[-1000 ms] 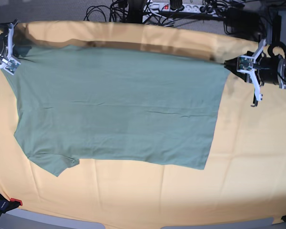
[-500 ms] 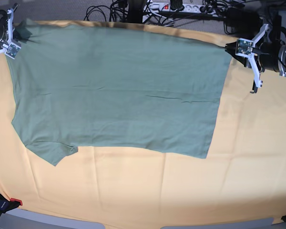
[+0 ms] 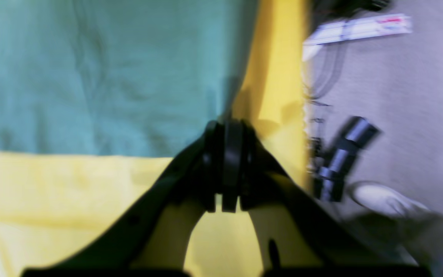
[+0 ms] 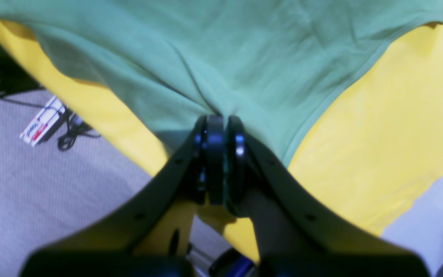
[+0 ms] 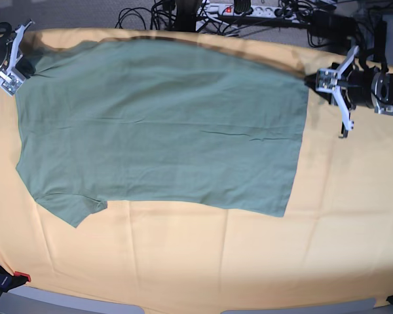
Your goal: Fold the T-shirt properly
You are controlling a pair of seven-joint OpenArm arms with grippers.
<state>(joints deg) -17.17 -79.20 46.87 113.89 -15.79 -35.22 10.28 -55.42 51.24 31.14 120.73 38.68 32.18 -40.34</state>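
The sage-green T-shirt (image 5: 157,124) lies spread on the yellow-orange cloth (image 5: 249,261), with one short sleeve (image 5: 75,209) at the front left. My right gripper (image 5: 21,65) is at the shirt's far left corner. In the right wrist view it (image 4: 219,121) is shut on a pinch of the shirt's fabric (image 4: 244,50). My left gripper (image 5: 312,80) is at the shirt's far right corner. In the blurred left wrist view it (image 3: 227,129) is shut at the shirt's (image 3: 90,69) corner edge. The far edge hangs slack between the two grippers, held well above the table, casting a shadow.
A power strip (image 5: 249,10) and tangled cables lie on the floor beyond the table's far edge, and the strip also shows in the left wrist view (image 3: 356,27). A red-tipped clamp (image 5: 6,278) holds the cloth at the front left corner.
Both grippers carried the shirt's far edge up and toward the far side of the table, then lowered it somewhat. The shirt now covers more of the far cloth.
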